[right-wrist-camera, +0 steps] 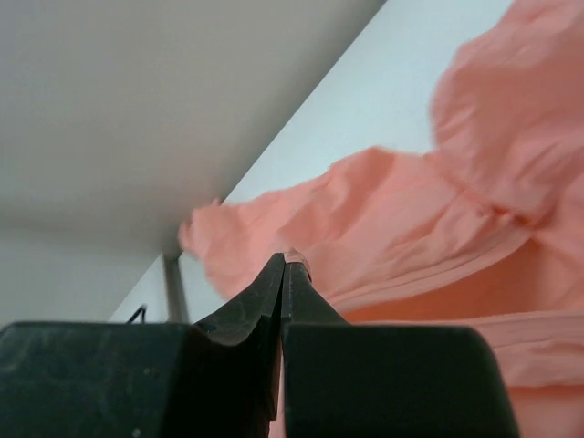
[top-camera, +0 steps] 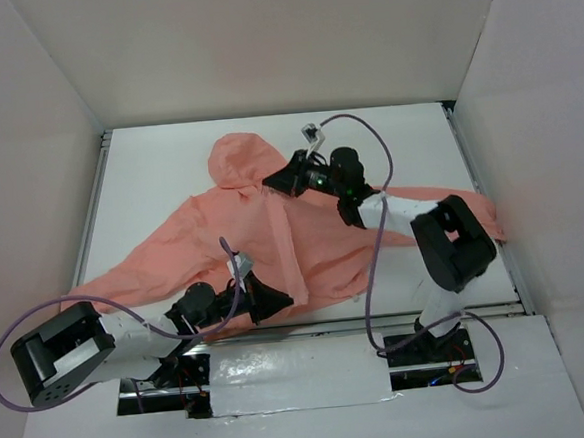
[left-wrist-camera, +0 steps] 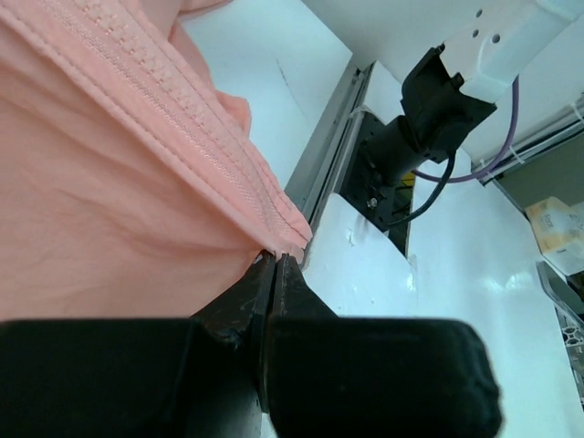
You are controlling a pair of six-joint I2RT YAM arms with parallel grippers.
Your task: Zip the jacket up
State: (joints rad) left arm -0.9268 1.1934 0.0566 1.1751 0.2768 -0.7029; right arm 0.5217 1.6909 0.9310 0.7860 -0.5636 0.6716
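The salmon-pink jacket (top-camera: 304, 248) lies spread on the white table, hood (top-camera: 238, 158) toward the far side. My left gripper (top-camera: 283, 302) is at the near hem. In the left wrist view it (left-wrist-camera: 274, 257) is shut on the hem corner of the jacket (left-wrist-camera: 109, 201), where the zipper track (left-wrist-camera: 182, 119) ends. My right gripper (top-camera: 270, 183) sits at the collar, just below the hood. In the right wrist view it (right-wrist-camera: 286, 260) is shut with a small pink bit of the jacket (right-wrist-camera: 411, 210) pinched at its tips.
White walls box in the table on three sides. One sleeve (top-camera: 126, 276) runs to the left; the other (top-camera: 482, 216) reaches the right wall. Metal rails (top-camera: 96, 208) line the table edges. The right arm's base (left-wrist-camera: 429, 100) and purple cable stand near the front edge.
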